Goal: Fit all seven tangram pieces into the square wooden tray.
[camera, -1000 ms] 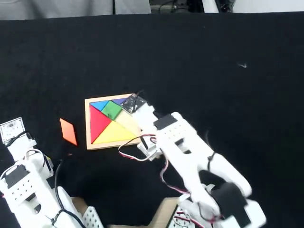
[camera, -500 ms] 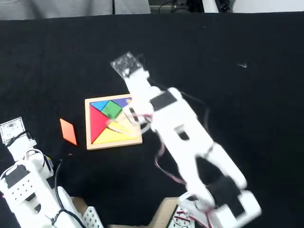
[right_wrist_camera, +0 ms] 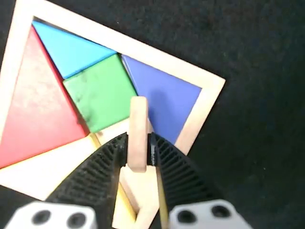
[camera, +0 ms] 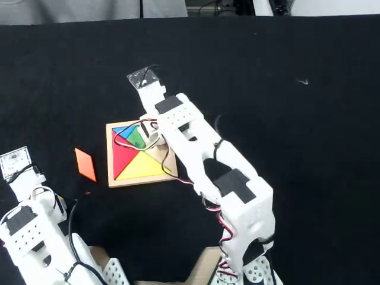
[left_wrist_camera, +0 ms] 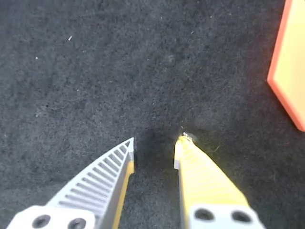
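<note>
Tray (camera: 109,155): apparently five seated pieces (camera: 126,155); arm hides part. Right tool (right_wrist_camera: 137,141) clamped on pale piece (right_wrist_camera: 138,112), edge-up over tray. Orange piece (camera: 85,164) unplaced on worktop (camera: 285,119) beside tray. Left tool (left_wrist_camera: 155,147) open, empty.

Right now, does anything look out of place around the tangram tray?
Yes. The orange piece lies on the table outside the tray, apart from its rim. The right tool also grips a pale piece on edge over the tray, not flat in its gap.
</note>
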